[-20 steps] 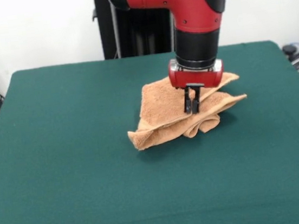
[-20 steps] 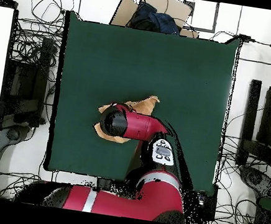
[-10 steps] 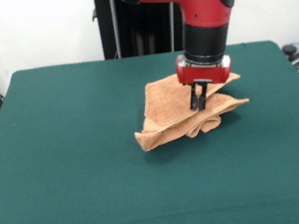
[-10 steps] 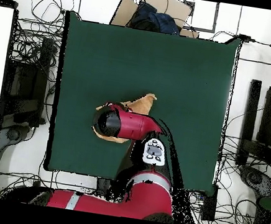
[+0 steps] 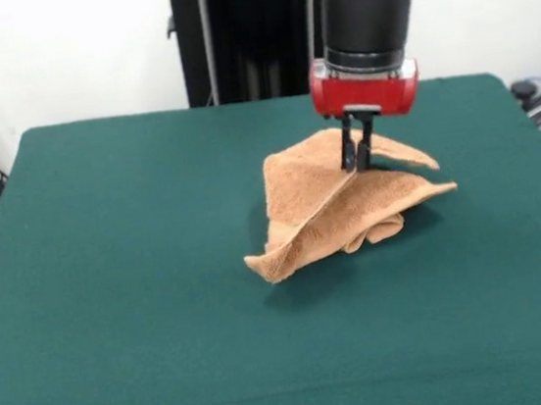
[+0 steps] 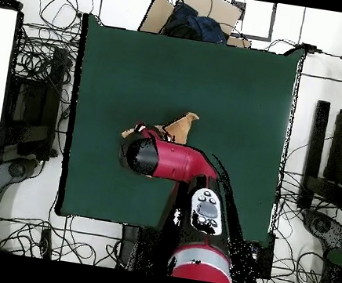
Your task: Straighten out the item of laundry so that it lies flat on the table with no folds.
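The gripper (image 5: 358,159) pinches the orange-tan terry towel (image 5: 345,208) near its upper fold, tenting it above the green table (image 5: 112,281). Lifting step, apparently; next it likely needs dragging outward so the crumpled lower layers unfold.

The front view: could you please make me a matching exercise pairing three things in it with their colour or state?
Things:
1. towel
2. table
3. claw

States:
A. dark green, flat
B. shut on cloth, pointing down
C. orange-tan, bunched and partly lifted

Pairs: 1-C, 2-A, 3-B
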`<state>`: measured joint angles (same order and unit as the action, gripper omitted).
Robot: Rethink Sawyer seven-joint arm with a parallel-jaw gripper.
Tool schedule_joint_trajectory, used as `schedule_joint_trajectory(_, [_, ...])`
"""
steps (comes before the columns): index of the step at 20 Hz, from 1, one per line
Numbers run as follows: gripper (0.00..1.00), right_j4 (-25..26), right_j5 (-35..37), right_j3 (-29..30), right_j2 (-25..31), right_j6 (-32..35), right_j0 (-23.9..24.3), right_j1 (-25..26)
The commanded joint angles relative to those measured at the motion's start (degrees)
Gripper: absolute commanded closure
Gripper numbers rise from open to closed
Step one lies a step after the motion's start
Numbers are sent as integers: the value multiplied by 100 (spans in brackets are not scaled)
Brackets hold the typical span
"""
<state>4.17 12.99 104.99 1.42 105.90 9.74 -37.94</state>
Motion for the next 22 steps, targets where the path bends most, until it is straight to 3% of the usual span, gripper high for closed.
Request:
schedule_joint_trajectory(1, [100, -321, 357, 581, 1128, 561, 526, -269])
schedule_joint_trajectory(4, [100, -326, 762, 898, 1441, 246, 927, -756])
schedule_joint_trajectory(11, [100, -193, 2299, 1263, 2323, -1250, 2497, -1537])
schedule_joint_trajectory(14, [100, -50, 2469, 1228, 2723, -1532, 2963, -1357])
schedule_joint_trajectory(22, [100, 348, 2051, 976, 3286, -1469, 3443, -399])
